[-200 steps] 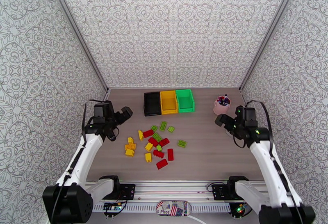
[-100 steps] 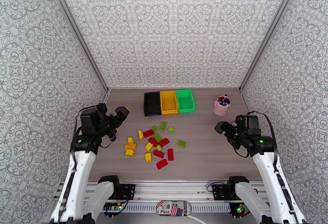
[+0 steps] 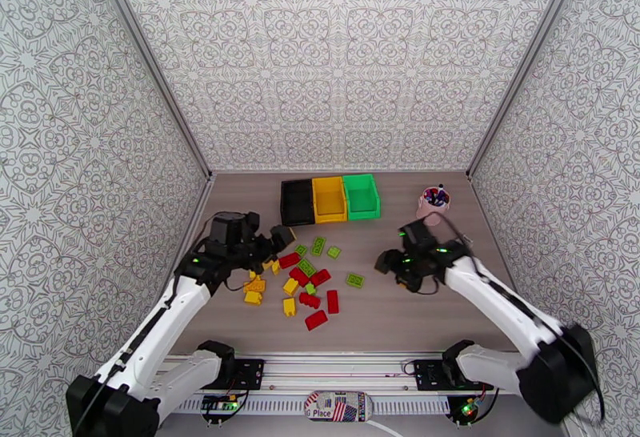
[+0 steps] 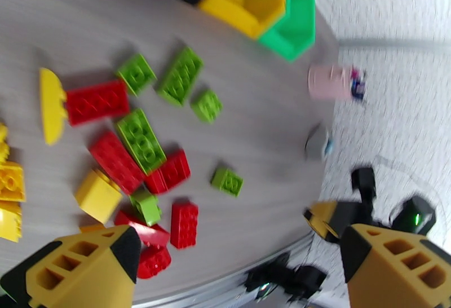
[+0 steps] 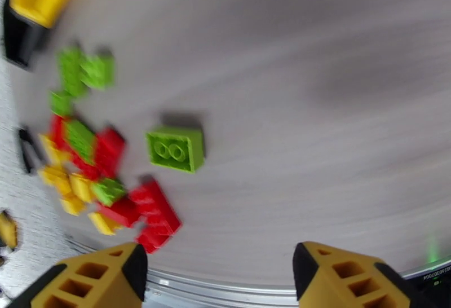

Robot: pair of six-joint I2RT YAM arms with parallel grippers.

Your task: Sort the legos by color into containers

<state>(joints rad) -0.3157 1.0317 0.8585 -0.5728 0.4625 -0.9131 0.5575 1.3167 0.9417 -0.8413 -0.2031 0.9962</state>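
The grey-brown wood-grain table [image 3: 416,310] carries three open bins touching in a row near its far edge: black bin [image 3: 297,202] left, yellow bin [image 3: 329,198] middle, green bin [image 3: 361,195] right. A pink cup [image 3: 433,206] of pens stands well to their right. Nearer, red, yellow and light green legos [image 3: 300,282] lie in a loose cluster, with one light green brick [image 3: 355,279] just apart on its right side.

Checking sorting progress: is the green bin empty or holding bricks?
Empty: the green bin looks bare inside from above; the green legos lie loose on the table.
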